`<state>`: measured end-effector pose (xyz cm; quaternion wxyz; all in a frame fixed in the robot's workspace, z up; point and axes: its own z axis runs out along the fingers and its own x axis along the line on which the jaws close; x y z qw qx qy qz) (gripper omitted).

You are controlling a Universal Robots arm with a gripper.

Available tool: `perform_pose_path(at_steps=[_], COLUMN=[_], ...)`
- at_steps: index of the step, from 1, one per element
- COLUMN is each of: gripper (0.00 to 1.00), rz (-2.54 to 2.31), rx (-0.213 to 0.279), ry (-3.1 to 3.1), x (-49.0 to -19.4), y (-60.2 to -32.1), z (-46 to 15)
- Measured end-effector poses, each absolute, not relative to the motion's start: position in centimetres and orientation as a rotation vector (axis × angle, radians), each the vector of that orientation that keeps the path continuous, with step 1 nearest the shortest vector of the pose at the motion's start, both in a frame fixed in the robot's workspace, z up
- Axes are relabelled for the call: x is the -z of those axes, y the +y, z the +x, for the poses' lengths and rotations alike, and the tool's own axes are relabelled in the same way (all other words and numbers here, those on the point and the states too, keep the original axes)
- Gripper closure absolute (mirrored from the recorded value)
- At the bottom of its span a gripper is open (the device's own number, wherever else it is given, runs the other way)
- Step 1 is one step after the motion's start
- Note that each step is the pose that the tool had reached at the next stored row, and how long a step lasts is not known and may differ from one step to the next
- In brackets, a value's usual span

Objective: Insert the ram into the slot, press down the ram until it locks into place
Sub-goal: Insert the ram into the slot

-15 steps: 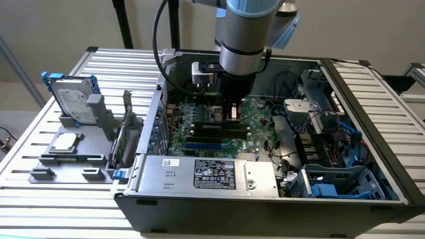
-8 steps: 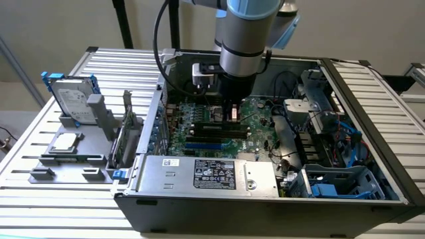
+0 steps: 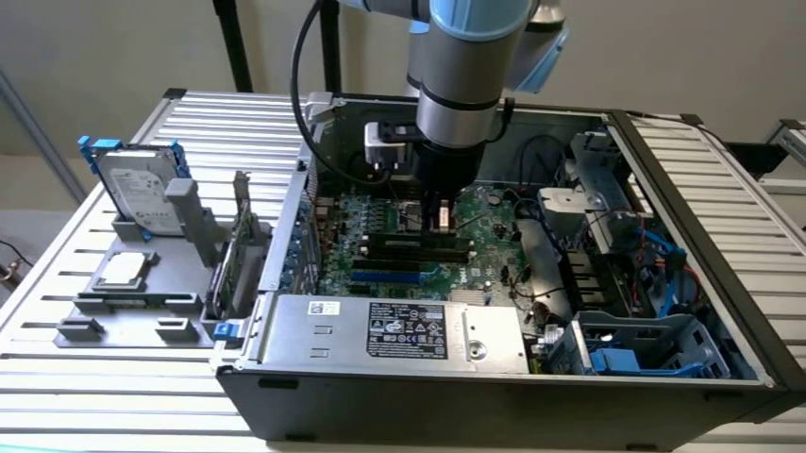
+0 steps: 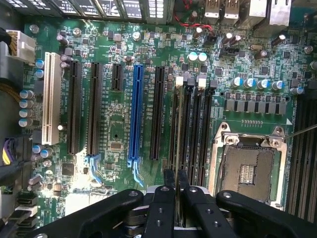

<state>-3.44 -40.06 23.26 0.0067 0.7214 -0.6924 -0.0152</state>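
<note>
Pincer (image 4: 176, 174) pinches the ram (image 4: 178, 144) beside the metal socket (image 4: 246, 171). We think this is the putting-in step: the slot (image 4: 174, 119) wants a straight push.

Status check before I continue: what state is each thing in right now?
gripper: fingers shut on the ram.
ram: held edge-on, lined up along the memory slots; cannot tell if seated.
memory slots: those beside the ram are empty.
processor socket: no processor in it.
blue slot: empty.
computer case: on its side, open.
</note>
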Motion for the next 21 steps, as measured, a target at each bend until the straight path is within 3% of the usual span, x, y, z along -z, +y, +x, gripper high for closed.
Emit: perform_pose_path(at_steps=[21], gripper=[0.87], rz=[2.253], rx=[0.041], ry=[-2.164], x=[-22.99], y=[-40.06], z=[-3.43])
